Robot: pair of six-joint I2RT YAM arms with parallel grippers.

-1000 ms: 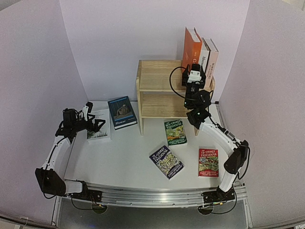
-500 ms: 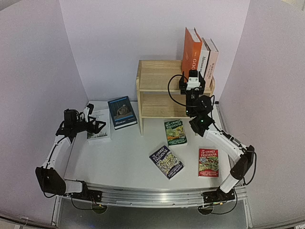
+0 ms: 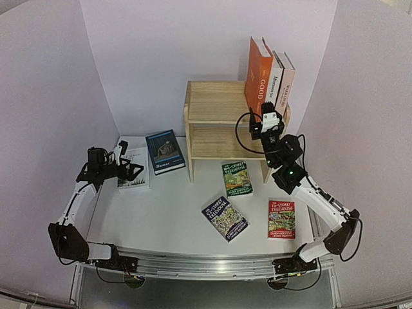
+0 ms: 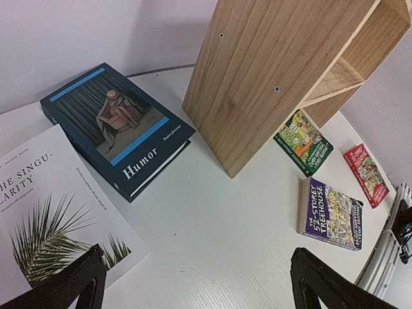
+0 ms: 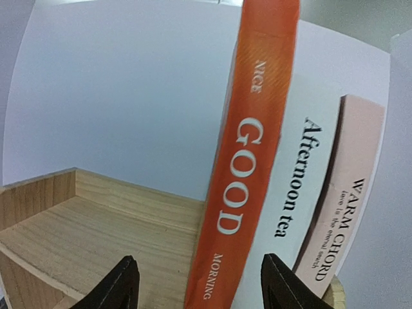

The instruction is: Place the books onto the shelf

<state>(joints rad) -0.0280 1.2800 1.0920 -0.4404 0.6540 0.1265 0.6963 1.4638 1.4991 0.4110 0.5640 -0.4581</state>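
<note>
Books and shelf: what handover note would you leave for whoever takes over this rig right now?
The left gripper is open and empty, low over the white palm-leaf book at the left of the table.
The right gripper is open and empty, at the shelf top, facing the orange GOOD book.
Done: three books stand upright at the shelf top's right end: GOOD, Afternoon tea, Warm Chord.
Left: five lie flat on the table: the white one, Humor, green Treehouse, dark Treehouse, red Treehouse.

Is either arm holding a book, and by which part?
Nothing is held. The right pincer is open in front of the orange book, not touching it; the left pincer is open and empty.
</note>
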